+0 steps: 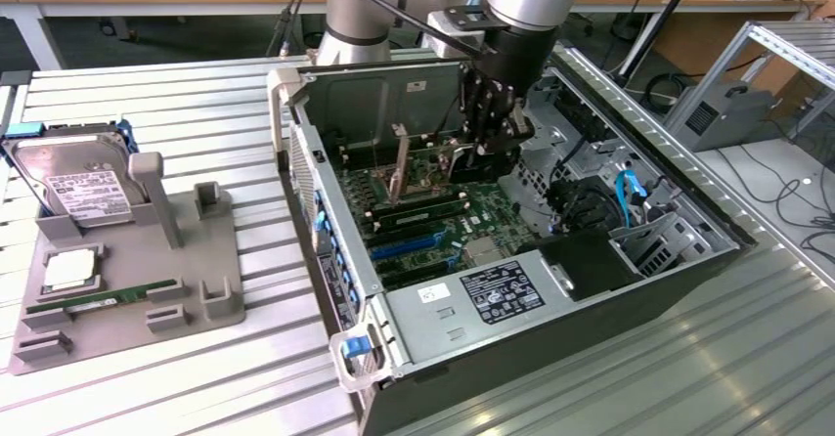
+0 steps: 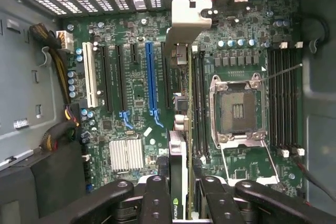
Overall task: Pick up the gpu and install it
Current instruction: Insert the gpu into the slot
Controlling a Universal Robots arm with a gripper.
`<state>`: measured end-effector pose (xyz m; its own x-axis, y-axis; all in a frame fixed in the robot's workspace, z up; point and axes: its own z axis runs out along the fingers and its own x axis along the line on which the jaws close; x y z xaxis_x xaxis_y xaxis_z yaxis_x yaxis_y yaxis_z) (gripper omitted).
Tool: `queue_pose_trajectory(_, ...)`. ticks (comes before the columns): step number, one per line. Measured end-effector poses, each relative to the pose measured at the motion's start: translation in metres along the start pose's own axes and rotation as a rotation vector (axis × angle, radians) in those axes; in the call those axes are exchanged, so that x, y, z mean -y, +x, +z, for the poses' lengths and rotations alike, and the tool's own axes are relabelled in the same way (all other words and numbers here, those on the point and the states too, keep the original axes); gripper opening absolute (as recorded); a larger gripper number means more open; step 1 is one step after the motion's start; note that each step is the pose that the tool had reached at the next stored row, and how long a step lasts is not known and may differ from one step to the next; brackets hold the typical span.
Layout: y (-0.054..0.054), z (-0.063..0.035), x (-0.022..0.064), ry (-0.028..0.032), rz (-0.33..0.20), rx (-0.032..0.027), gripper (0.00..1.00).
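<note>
Pinching thin dark gpu [image 2: 179, 145] edge-on, black pincer [image 2: 178, 203] above green motherboard [image 2: 136, 103].

One gpu [image 2: 178, 129], one hard drive [image 1: 78, 184], one memory stick [image 1: 120, 297].

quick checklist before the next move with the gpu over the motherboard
1. gpu held edge-on between the gripper fingers: ok.
2. Silver bracket toward the case's slotted rear wall: ok.
3. Card over the motherboard, beside the blue slot: ok.
4. Card edge seated in a slot: cannot tell.
5. Cpu socket empty, away from the card: ok.
6. Hard drive on the grey fixture outside the case: ok.
</note>
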<state>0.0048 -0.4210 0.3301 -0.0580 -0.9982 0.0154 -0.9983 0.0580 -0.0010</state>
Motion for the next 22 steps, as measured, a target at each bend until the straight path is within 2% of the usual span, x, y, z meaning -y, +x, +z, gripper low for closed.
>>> queue_pose_trajectory(2, 0.0000, 0.0000, 0.0000, 0.0006, -0.039, 0.0001, 0.27)
queue_pose_trajectory(7, 0.0000, 0.0000, 0.0000, 0.0012, -0.081, 0.0000, 0.27)
queue_pose_trajectory(12, 0.0000, 0.0000, 0.0000, 0.0023, -0.149, 0.0001, 0.27)
queue_pose_trajectory(22, 0.0000, 0.0000, 0.0000, 0.0039, -0.254, 0.0002, 0.27)
